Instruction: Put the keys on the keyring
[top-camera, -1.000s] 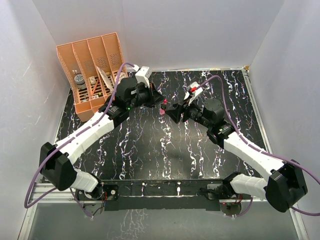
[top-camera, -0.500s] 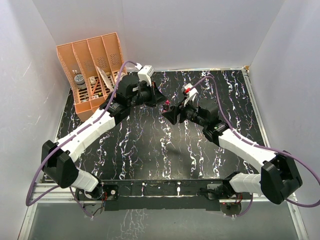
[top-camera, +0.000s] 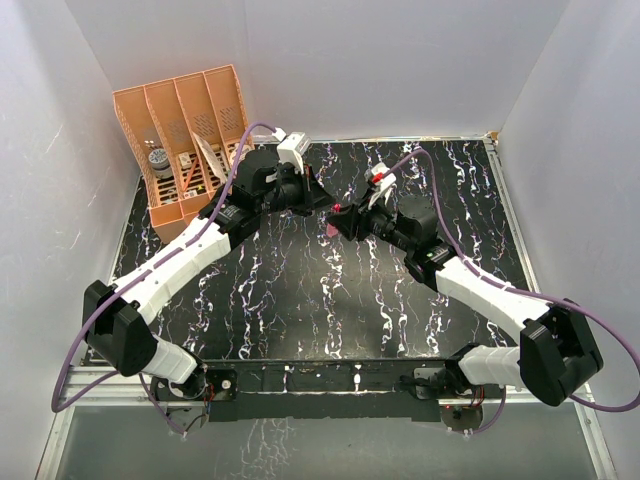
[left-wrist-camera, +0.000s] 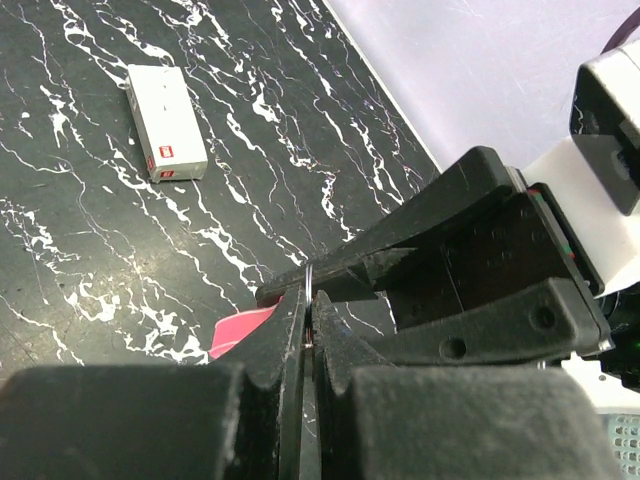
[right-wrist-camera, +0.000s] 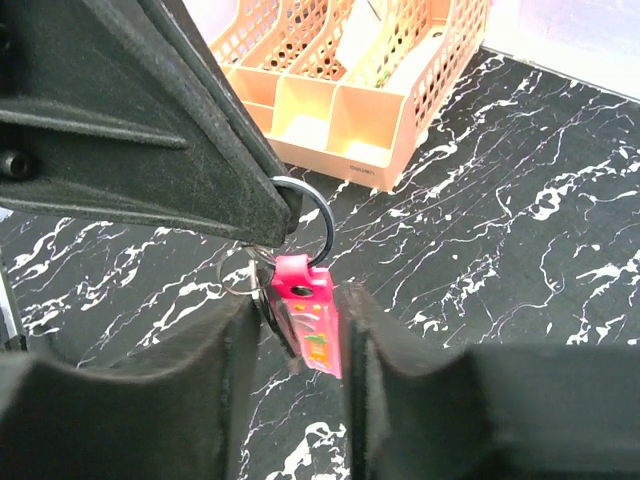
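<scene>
Your left pincer (left-wrist-camera: 308, 300) is closed tight at the tips on the thin wire loop of the small metal keyring with a narrow bright pink tag (right-wrist-camera: 304, 295). In the left wrist view the wire shows as a fine line clamped between the two black fingers, with a corner of the pink tag showing just below and to the left.

Your right pincer (right-wrist-camera: 298, 340) is at a narrow setting, one finger on each side of the pink tag. The tag fills nearly all the gap, but the fingers are still closing and do not yet grip it. Pressed against the left face of the tag is a tiny dark-headed key (right-wrist-camera: 270, 318), mostly hidden. A second, smaller thin ring (right-wrist-camera: 235, 272) shows just left of it, but you cannot tell how it joins the rest.

From above, the two pincers meet tip to tip over the far middle of the black, white-veined marble-pattern desk (top-camera: 300, 290). The keyring is held by the left one, off the surface.

A white rectangular box with a red mark (left-wrist-camera: 167, 122) lies flat on the desk, well apart from the pincers. An orange perforated plastic file organiser (top-camera: 185, 140) stands in the far left corner.
</scene>
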